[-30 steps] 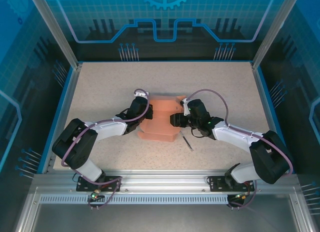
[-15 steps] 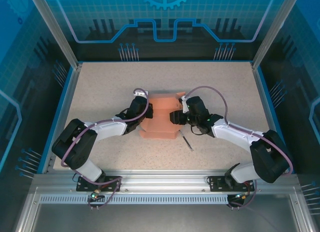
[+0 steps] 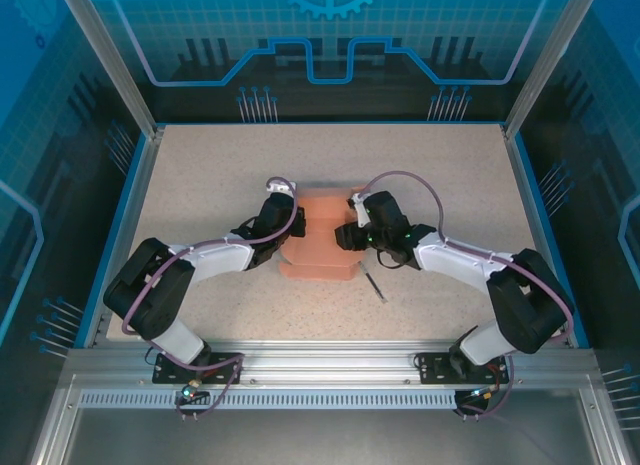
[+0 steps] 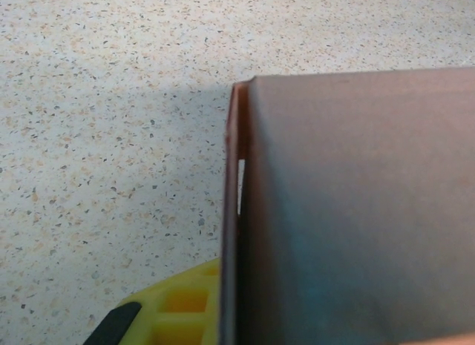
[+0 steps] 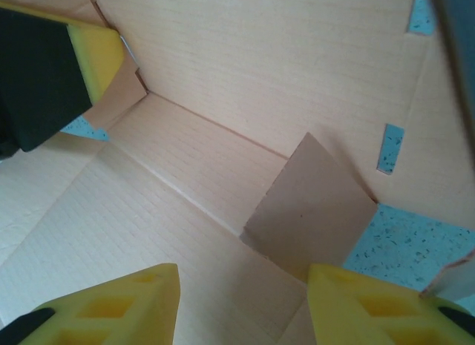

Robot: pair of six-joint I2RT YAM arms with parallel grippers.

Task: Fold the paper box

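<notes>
Paper box (image 3: 322, 247) sits mid-way across the bench (image 3: 200, 165), btwn the two arms. It's half-formed, walls up and top open. Left fingers (image 4: 185, 308) look clamped on its left wall, one pad outside and the other inside, prob. to pin the box so it can't slide or the wall flop. Right fingers (image 5: 141, 293) stand apart, poked into the open inside over a loose inner flap (image 5: 312, 204). I'd guess they're lining up to press or tuck it. Thin dark stick (image 3: 375, 285) lies near the box's right side, not in use.
</notes>
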